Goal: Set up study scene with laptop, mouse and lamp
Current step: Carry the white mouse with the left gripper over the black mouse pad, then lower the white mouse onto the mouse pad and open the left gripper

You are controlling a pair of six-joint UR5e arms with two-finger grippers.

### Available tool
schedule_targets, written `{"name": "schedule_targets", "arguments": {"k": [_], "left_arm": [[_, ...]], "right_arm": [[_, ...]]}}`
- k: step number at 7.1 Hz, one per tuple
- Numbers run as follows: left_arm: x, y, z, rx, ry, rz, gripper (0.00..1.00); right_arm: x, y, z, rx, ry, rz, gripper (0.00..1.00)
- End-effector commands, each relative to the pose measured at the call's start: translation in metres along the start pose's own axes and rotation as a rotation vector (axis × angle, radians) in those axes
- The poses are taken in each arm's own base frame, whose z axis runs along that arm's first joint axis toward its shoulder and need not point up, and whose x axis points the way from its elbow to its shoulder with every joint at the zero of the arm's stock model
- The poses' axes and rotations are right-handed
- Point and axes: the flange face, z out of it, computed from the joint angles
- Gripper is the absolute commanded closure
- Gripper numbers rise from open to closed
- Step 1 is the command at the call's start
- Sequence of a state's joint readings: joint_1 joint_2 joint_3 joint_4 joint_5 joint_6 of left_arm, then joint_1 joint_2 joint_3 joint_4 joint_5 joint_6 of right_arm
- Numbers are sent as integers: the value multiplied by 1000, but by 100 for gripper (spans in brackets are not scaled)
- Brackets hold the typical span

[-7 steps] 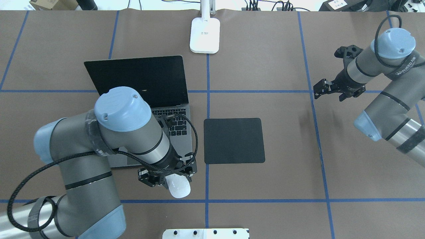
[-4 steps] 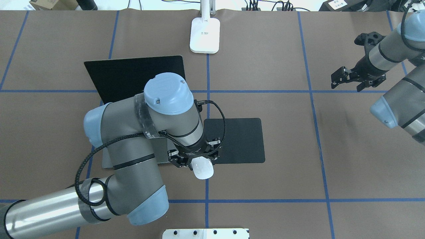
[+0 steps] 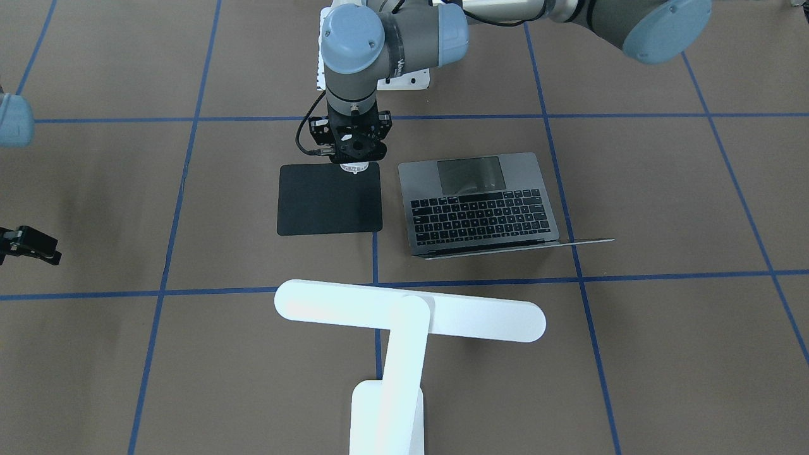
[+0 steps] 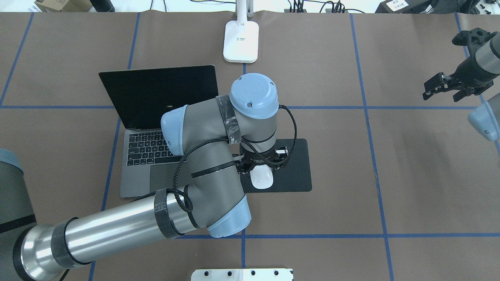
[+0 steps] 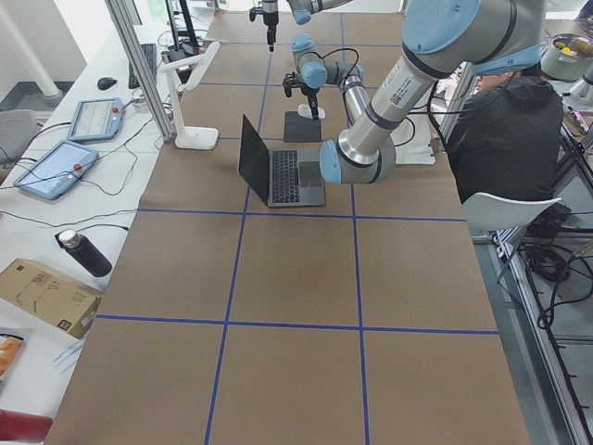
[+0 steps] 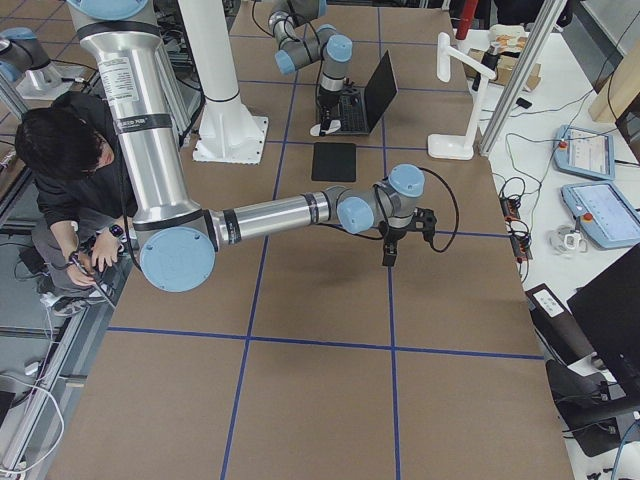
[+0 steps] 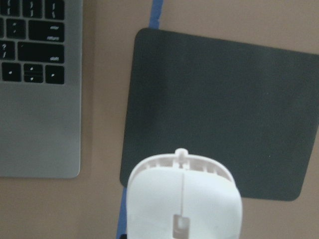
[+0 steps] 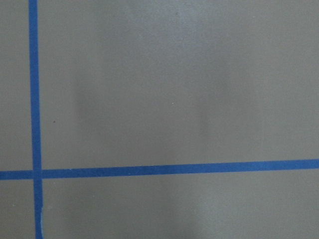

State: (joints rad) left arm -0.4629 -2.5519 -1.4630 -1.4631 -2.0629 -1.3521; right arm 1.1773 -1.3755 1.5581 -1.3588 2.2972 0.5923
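Observation:
The white mouse (image 4: 261, 179) (image 7: 183, 199) (image 3: 354, 168) hangs over the near edge of the black mat (image 4: 293, 156) (image 7: 224, 109), with my left gripper (image 4: 261, 167) (image 3: 354, 148) shut on it from above. It does not touch the mat. The dark-grey laptop (image 4: 152, 148) (image 3: 480, 205) lies open just left of the mat. At the far table edge stands the white lamp (image 4: 241, 41) (image 3: 411, 311), its bar head level. Far off at the right, my right gripper (image 4: 439, 88) (image 3: 31, 246) hangs open and holds nothing.
A white pedestal plate (image 4: 242, 274) sits at the near table edge by the robot base. A seated person (image 5: 505, 130) (image 6: 60, 160) is beside the table on the robot's side. Tablets and a bottle (image 5: 83, 252) lie off the far edge.
My left arm carried the mouse from in front of the laptop to the right and onward over the black mat. My right arm drew back to the right.

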Motion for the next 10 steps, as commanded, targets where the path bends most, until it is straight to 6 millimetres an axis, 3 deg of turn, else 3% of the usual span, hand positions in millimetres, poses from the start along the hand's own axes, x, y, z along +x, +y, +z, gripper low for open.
{"name": "schedule_targets", "arguments": {"k": [1,4,8,10], "left_arm": [[5,-22,10,10,-31,59,79],[38,-47,34,-2,-95,70,79],[55,-58,53,-8,-112,61,79],[52,-59,69,-18,-126,59,76]], "right_arm": [[28,7,-5,-1,5,-11,1],[29,9,-6,0,3,-11,1],[32,11,-4,-4,5,-7,1],[32,11,-4,-5,5,-7,1]]}}
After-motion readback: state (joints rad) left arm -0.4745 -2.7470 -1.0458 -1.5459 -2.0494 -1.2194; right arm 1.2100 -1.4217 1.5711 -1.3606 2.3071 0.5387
